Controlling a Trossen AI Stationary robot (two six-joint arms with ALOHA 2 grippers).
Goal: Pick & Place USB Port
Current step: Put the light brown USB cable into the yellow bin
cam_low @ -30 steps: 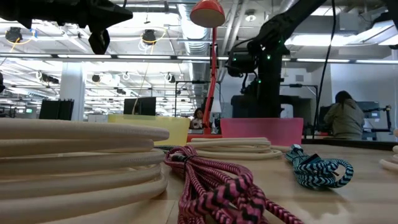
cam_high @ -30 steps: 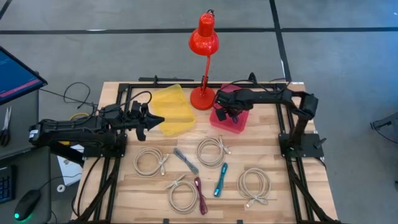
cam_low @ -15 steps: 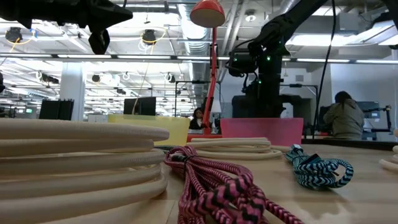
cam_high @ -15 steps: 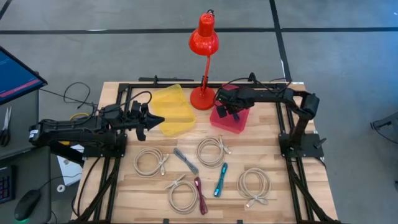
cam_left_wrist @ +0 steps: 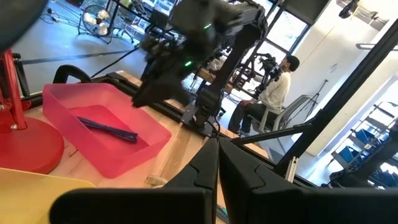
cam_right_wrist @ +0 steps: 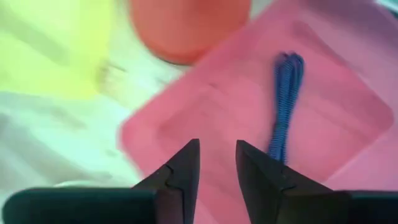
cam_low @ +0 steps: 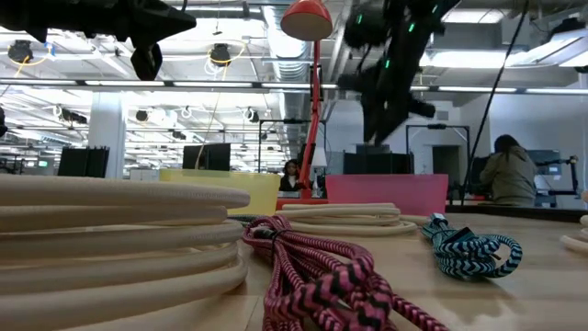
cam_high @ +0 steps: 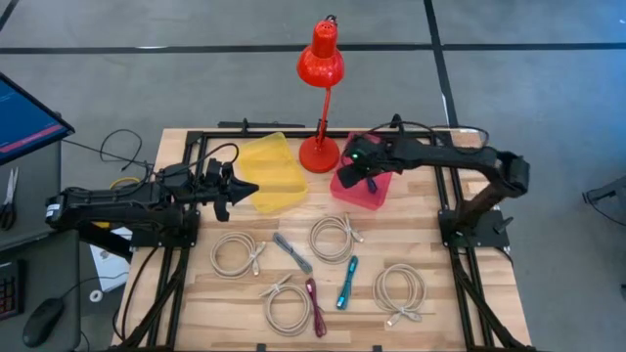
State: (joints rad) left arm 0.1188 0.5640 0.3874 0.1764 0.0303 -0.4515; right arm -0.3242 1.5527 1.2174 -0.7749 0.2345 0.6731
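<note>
Right claw (cam_right_wrist: 215, 163) parted, empty — above pink tray (cam_right_wrist: 205, 118); blue cable (cam_right_wrist: 284, 106) inside.

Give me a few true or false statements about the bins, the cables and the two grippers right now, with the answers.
1. A blue cable lies in the pink bin. True.
2. The right gripper is shut on a cable. False: it is open and empty, above the pink bin.
3. The yellow bin sits on the left-arm side of the red lamp. True.
4. The left gripper holds a white cable. False: it is shut on nothing, beside the yellow bin.
5. All cables are in bins. False: several white coils lie on the table.
</note>
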